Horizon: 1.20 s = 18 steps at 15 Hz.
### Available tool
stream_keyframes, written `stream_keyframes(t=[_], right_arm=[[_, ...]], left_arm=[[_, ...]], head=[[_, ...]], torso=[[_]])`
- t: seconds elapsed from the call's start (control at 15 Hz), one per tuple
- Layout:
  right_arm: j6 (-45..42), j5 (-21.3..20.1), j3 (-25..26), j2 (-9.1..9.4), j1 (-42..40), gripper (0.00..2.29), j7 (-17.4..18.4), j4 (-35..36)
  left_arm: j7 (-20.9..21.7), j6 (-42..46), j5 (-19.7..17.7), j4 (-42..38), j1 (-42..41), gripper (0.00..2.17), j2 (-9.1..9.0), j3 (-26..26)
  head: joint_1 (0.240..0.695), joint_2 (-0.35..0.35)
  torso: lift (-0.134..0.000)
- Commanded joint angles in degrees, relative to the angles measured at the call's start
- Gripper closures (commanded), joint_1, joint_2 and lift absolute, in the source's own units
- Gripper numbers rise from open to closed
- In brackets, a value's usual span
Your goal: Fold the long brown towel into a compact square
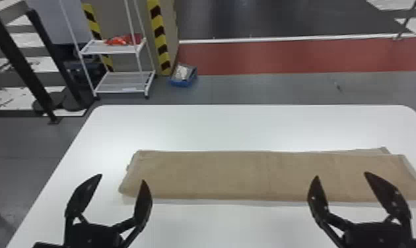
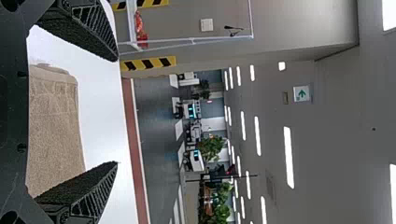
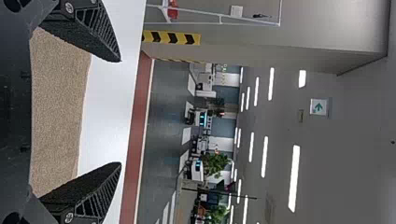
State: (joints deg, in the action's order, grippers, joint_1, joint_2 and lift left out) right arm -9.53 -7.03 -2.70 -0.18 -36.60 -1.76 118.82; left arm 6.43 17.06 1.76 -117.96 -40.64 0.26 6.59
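The brown towel (image 1: 237,174) lies on the white table as a long flat strip running left to right, in layers, with a lower layer peeking out at its far right corner. My left gripper (image 1: 122,178) is open over the towel's left end, one finger left of it. Over the right part my right gripper (image 1: 341,174) stands open, holding nothing. In the left wrist view, the left gripper (image 2: 117,112) has its fingers wide apart, with the towel (image 2: 53,126) beyond them. The right wrist view has the right gripper (image 3: 121,112) spread likewise, the towel (image 3: 58,112) beyond.
The white table (image 1: 243,125) extends beyond the towel on its far, left and near sides. Behind it on the floor stand a white wire rack (image 1: 113,49) and a blue bin (image 1: 183,76). Black posts (image 1: 22,66) rise at the far left.
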Motion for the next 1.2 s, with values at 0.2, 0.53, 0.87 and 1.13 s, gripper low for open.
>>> stream_keyframes(t=[0.2, 0.53, 0.87, 1.13], right_arm=[[0.0, 0.0, 0.0, 0.23, 0.0, 0.09, 0.0, 0.0], [0.0, 0.0, 0.0, 0.23, -0.1, 0.09, 0.0, 0.0], [0.0, 0.0, 0.0, 0.23, -0.2, 0.09, 0.0, 0.1], [-0.2, 0.0, 0.1, 0.23, -0.6, 0.09, 0.1, 0.2]], left_arm=[[-0.3, -0.1, 0.0, 0.3, 0.1, 0.09, -0.41, -0.1], [-0.3, -0.1, 0.0, 0.3, 0.2, 0.09, -0.41, -0.1], [0.0, -3.5, 0.0, -0.3, 2.2, 0.1, -0.41, -0.2], [4.5, -24.6, 0.0, -1.7, 9.7, 0.11, -0.41, 2.0]], head=[[0.695, 0.101], [0.695, 0.101], [0.695, 0.1], [0.695, 0.099]], torso=[[-0.12], [-0.12], [-0.12], [-0.12]])
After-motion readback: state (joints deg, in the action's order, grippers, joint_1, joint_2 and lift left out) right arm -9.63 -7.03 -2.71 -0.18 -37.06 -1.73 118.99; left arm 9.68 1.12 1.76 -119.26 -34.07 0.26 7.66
